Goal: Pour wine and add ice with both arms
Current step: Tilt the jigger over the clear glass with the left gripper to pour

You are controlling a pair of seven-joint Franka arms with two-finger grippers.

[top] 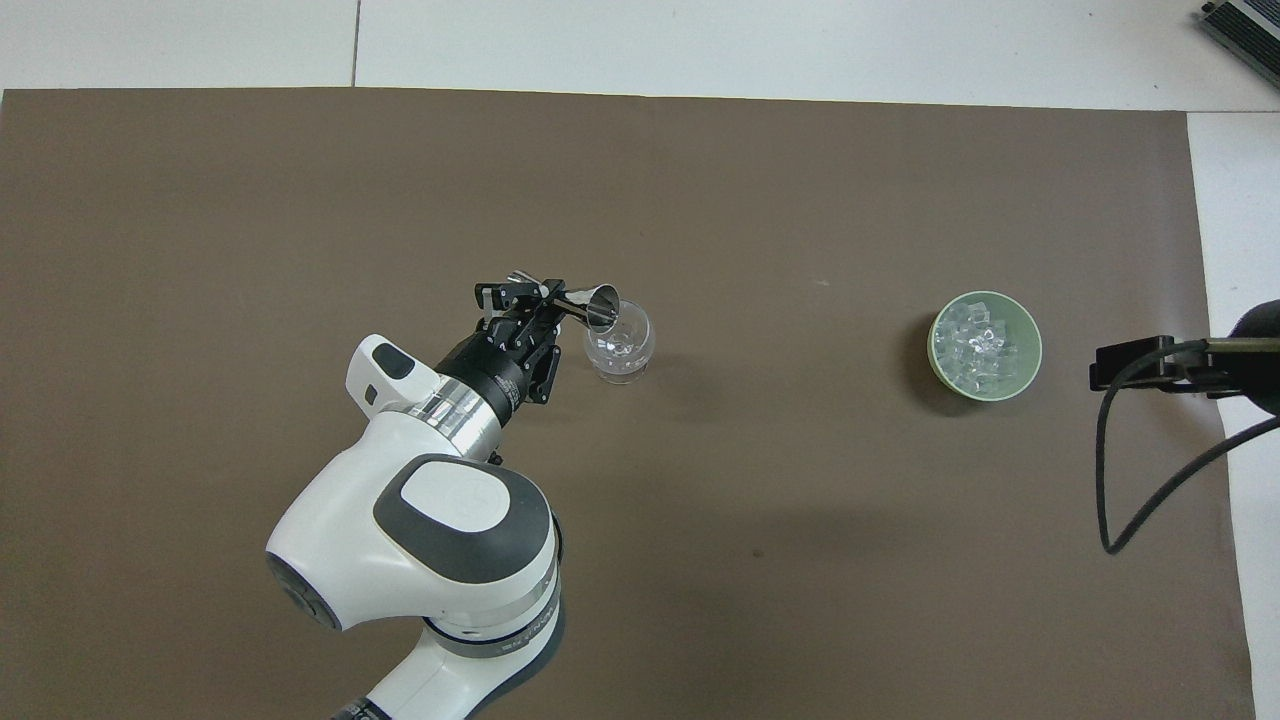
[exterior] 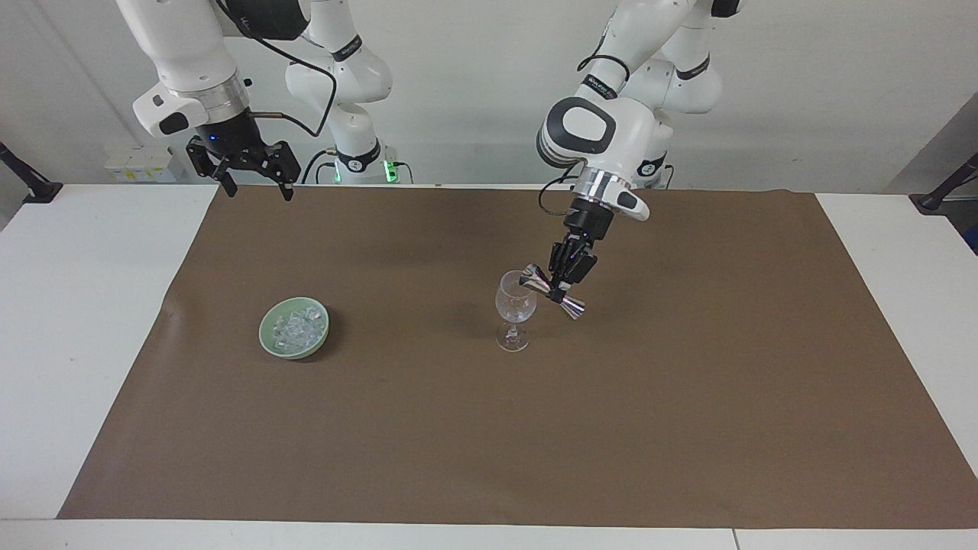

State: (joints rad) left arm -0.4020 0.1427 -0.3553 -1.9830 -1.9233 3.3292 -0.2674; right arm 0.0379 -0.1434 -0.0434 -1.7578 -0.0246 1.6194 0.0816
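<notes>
The ice [exterior: 295, 326] lies heaped in a small green bowl [exterior: 269, 342] on the brown mat [exterior: 489, 428], toward my right arm's end of the table and well apart from the wine glass [exterior: 516, 307] that stands near the middle. The cubes are small, clear and glassy, whitish where they catch the light, and far smaller than the glass. I judge them light, hard and slippery, so a single cube should be pinched squarely across two flat faces, low in my fingertips, or it may squirt out; a firm squeeze should not hurt it. The glass is the fragile piece: thin, tall on its stem and easy to tip, so anything dropped in should go from just over the rim. My left gripper [exterior: 564, 281] is clamped shut on the narrow waist of a steel jigger [exterior: 552, 293], tilted with one cup's mouth at the glass's rim on the side nearer the left arm, and I take this to be the pour; I cannot see any liquid. My right gripper [exterior: 254, 183] waits with its jaws spread wide and nothing in them, raised toward the mat's right-hand edge, not over the bowl.
</notes>
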